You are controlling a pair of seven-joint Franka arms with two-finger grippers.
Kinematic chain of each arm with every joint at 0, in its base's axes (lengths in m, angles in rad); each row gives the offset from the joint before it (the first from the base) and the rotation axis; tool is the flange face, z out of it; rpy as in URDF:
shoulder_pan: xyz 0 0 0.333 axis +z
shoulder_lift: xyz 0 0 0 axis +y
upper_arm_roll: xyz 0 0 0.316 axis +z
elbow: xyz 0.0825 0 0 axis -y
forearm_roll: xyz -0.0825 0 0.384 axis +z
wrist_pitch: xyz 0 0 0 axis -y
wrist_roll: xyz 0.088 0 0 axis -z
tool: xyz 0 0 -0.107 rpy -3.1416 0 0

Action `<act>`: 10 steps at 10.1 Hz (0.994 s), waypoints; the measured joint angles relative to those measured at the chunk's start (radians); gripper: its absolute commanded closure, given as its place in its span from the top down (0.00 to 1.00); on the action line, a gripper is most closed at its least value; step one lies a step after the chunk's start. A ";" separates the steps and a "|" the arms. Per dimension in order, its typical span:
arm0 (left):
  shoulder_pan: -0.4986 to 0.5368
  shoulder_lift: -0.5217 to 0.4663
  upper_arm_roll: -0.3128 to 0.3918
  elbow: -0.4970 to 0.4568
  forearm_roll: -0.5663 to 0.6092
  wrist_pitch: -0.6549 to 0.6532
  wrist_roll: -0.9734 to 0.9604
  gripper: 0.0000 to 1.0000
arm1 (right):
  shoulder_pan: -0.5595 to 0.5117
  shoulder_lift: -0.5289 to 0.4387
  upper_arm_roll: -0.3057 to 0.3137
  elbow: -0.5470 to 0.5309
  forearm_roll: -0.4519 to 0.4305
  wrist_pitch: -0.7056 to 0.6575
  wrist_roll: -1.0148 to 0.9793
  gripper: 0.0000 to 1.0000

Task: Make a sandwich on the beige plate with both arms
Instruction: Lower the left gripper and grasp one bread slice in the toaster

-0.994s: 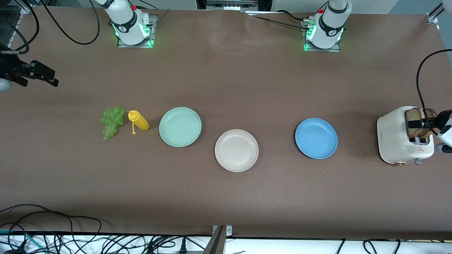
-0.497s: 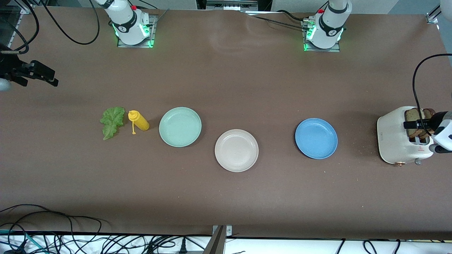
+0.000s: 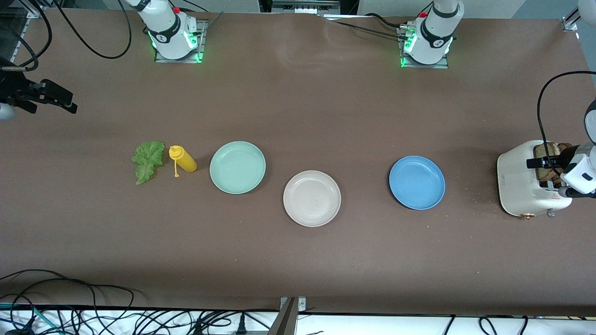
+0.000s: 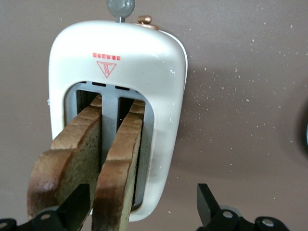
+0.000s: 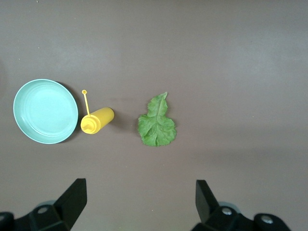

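At the left arm's end of the table stands a cream toaster (image 3: 521, 186) with two bread slices (image 4: 82, 159) upright in its slots; a small red triangle mark with a line of red lettering above it sits on its top, too small to read. Over it hangs the left gripper (image 4: 144, 211), fingers spread wide, one finger between the two slices, the other outside the toaster's wall, gripping nothing. Mid-table lies the beige plate (image 3: 312, 198), bare, between a mint-green plate (image 3: 237, 167) and a blue plate (image 3: 417, 182). Toward the right arm's end lie a yellow squeeze bottle (image 3: 183, 159) on its side and, just beside it, the lettuce leaf (image 3: 148, 161). High above these waits the right gripper (image 5: 139, 204), fingers wide and holding nothing.
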 measured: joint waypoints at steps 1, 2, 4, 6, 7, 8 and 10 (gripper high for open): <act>0.011 -0.026 0.000 -0.032 0.000 0.026 0.020 0.90 | 0.000 0.000 0.000 0.000 0.001 0.000 0.000 1.00; 0.025 -0.050 0.000 -0.057 0.000 0.044 0.039 0.83 | 0.000 0.000 0.000 0.000 0.003 0.000 0.000 1.00; 0.039 -0.089 0.000 -0.101 0.000 0.081 0.057 0.68 | 0.000 0.000 0.000 0.000 0.018 0.000 0.000 1.00; 0.043 -0.114 0.000 -0.135 0.000 0.102 0.058 0.46 | 0.000 0.000 0.000 0.000 0.021 -0.002 0.000 1.00; 0.044 -0.123 0.000 -0.145 -0.004 0.104 0.058 0.29 | 0.000 0.000 0.000 0.000 0.022 -0.012 0.000 1.00; 0.044 -0.134 0.000 -0.153 -0.009 0.107 0.058 0.10 | 0.000 0.000 0.000 0.000 0.022 -0.023 0.001 1.00; 0.047 -0.148 0.000 -0.165 -0.011 0.121 0.058 0.00 | 0.001 -0.001 0.002 0.001 0.024 -0.027 0.001 1.00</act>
